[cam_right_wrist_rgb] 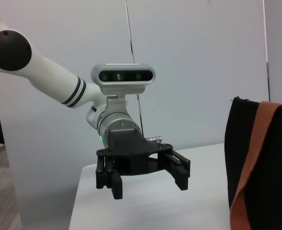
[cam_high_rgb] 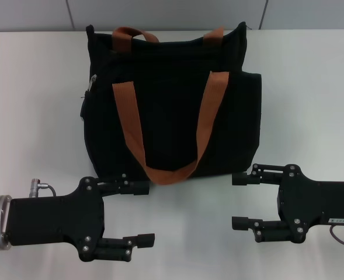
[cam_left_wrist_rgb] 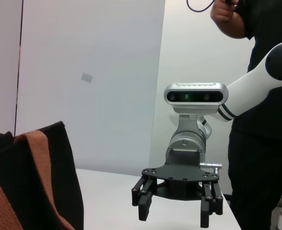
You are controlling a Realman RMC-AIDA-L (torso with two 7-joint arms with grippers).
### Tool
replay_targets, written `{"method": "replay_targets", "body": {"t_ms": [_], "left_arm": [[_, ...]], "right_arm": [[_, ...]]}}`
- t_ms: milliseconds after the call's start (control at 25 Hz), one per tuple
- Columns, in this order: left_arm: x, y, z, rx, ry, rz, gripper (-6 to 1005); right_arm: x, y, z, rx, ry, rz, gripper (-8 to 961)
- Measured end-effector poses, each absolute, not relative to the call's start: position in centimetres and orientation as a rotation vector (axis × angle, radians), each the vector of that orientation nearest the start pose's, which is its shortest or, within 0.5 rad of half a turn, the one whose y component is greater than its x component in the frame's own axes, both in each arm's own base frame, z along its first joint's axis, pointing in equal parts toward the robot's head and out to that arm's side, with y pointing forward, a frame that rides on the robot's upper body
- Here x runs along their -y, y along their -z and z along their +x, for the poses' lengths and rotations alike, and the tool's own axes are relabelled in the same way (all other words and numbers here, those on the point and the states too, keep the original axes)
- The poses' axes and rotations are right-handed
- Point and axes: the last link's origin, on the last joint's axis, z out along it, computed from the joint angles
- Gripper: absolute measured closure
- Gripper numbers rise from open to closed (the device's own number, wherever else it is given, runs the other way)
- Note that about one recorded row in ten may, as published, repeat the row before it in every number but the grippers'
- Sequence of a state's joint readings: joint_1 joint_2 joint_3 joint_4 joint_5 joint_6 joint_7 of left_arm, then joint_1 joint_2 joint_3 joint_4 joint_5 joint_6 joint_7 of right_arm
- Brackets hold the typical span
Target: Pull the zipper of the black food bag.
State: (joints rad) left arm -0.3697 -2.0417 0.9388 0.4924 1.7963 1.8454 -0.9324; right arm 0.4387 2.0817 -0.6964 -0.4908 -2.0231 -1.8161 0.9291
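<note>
Two spread pincers before black food bag (cam_high_rgb: 172, 99)

Head camera downward over table (cam_high_rgb: 31, 116); wrist cameras level, facing each other across it.

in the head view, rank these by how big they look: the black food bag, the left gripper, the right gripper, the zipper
1. black food bag, by far the largest.
2-3. left gripper and right gripper: both open, look about alike; they sit nearer the camera than the bag, so no ranking between them.
4. zipper, a tiny silver glint on the bag's left edge.
</note>
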Motion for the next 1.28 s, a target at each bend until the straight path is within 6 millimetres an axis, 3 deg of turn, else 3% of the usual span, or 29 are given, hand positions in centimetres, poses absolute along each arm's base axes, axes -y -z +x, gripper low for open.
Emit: {"method": "replay_targets", "body": {"t_ms": [640,880,1040,1080,1280], "left_arm": [[-23.8,1.9,-27.3,0.192,1.026,-2.92,223],[-24.2,1.1,-26.6,0.165,1.112,-2.866,236],[-25.3,-1.4,-25.4,0.092,1.306,-2.629,245],[-26.0,-2.8,-25.2,0.077,1.388,-2.455,247],[-27.3,-5.0,-25.8,0.129,1.453,-2.171,258]], "right_arm": [[-25.4,2.6,27.2,-0.209,-0.936,-2.908,220],[-25.4,2.6,27.2,-0.209,-0.936,-2.909,220],[-25.5,2.6,27.2,-0.207,-0.934,-2.908,221],[-25.5,2.6,27.2,-0.206,-0.931,-2.908,221],[-25.6,2.6,27.2,-0.206,-0.925,-2.906,221]]}}
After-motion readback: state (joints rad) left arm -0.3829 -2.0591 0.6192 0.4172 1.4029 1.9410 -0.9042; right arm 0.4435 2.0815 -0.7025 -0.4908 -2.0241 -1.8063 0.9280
